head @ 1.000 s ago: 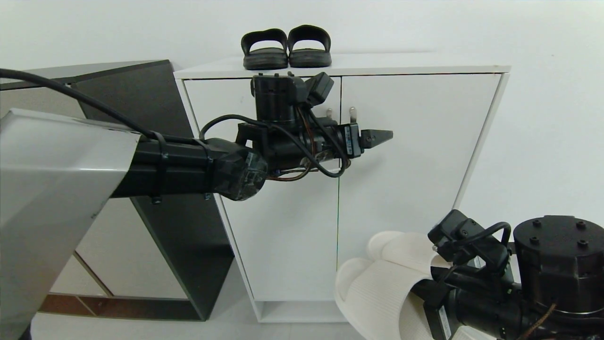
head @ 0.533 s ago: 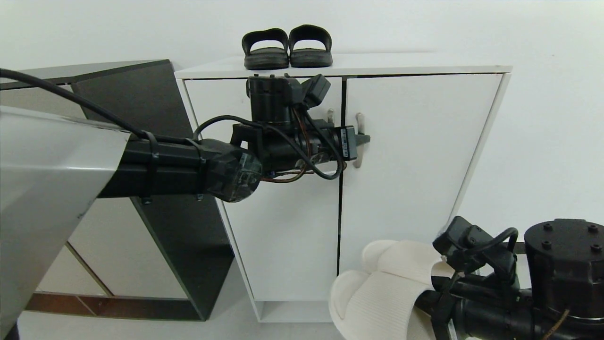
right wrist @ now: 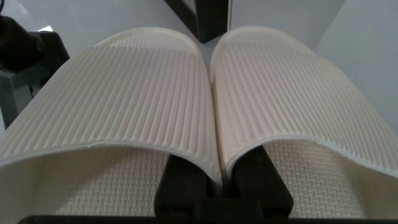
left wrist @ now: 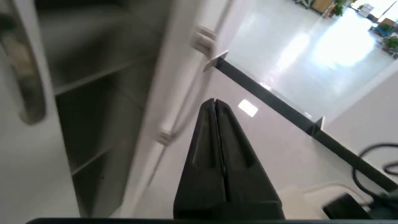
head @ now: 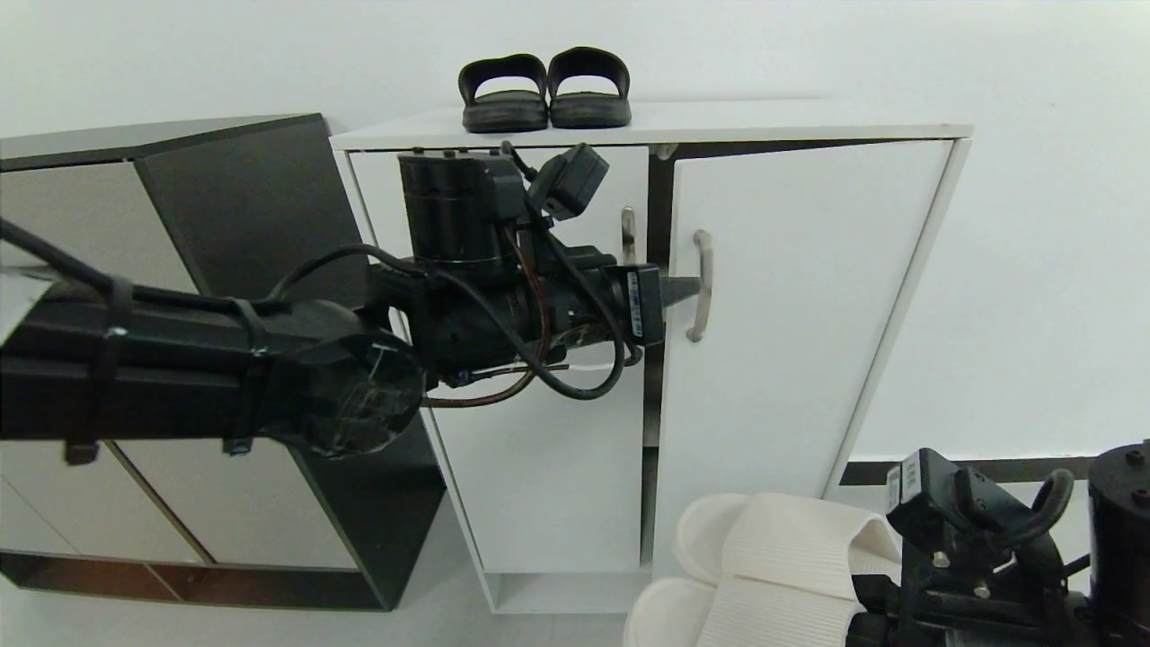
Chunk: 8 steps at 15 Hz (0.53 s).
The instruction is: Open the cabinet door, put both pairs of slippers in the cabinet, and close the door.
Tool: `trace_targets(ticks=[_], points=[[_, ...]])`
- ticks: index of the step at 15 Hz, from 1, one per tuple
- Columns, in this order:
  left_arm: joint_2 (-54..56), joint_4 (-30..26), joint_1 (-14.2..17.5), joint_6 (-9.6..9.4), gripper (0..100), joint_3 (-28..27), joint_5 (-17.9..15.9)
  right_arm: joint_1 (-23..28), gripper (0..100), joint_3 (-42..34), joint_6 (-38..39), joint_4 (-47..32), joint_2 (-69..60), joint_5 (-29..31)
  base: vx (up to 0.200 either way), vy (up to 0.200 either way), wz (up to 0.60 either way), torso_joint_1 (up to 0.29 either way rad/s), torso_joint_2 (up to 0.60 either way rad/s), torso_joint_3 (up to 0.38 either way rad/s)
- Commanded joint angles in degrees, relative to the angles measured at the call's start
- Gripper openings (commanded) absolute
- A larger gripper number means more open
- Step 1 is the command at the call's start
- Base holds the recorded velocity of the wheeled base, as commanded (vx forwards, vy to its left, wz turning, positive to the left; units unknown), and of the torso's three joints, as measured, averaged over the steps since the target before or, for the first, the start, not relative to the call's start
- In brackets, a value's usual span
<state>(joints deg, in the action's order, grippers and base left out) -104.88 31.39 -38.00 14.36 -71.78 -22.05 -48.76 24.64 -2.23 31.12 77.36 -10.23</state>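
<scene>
The white cabinet [head: 809,130] has its right door [head: 800,314] ajar, with a dark gap beside the left door [head: 539,467]. My left gripper [head: 685,290] is shut, its tips just clear of the right door's metal handle [head: 703,286]. In the left wrist view the shut fingers [left wrist: 214,134] sit beside the door edge, with shelves [left wrist: 93,81] inside. A pair of black slippers [head: 544,90] rests on the cabinet top. Low at the right, my right gripper [right wrist: 221,180] is shut on the pair of white ribbed slippers [head: 773,566] [right wrist: 205,93], pinching their inner sides together.
A dark cabinet with light grey panels [head: 269,198] stands directly left of the white one. The left door keeps its own handle [head: 628,235]. A plain white wall lies to the right, with a dark baseboard [head: 970,469] and bare floor below.
The right door went from closed to ajar as my left gripper drew back. My right arm with the white slippers moved to the right.
</scene>
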Motion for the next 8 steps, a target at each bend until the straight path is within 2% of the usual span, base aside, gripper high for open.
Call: trace_targets(ticks=[1, 2, 6, 8], points=[[6.26, 1.92, -1.03, -0.03, 0, 5.68, -0.01, -0.02, 0, -0.73, -0.67, -0.01, -1.25, -0.32, 0.000, 0.000, 0.00, 0.000, 0.00, 0.000], [6.70, 2.54, -0.85, 0.05, 0, 6.12, -0.01, -0.10, 0, -0.82, -1.02, -0.01, -1.16, -0.32, 0.000, 0.000, 0.00, 0.000, 0.00, 0.000], [3.98, 4.12, 4.25, 0.49, 0, 4.98, -0.18, -0.28, 0, -0.73, -1.11, -0.45, -1.16, -0.23, 0.000, 0.000, 0.00, 0.000, 0.00, 0.000], [0.99, 8.95, 5.57, 0.49, 0, 4.01, -0.18, -0.28, 0, -0.73, -1.11, -0.45, -1.07, -0.23, 0.000, 0.000, 0.00, 0.000, 0.00, 0.000]])
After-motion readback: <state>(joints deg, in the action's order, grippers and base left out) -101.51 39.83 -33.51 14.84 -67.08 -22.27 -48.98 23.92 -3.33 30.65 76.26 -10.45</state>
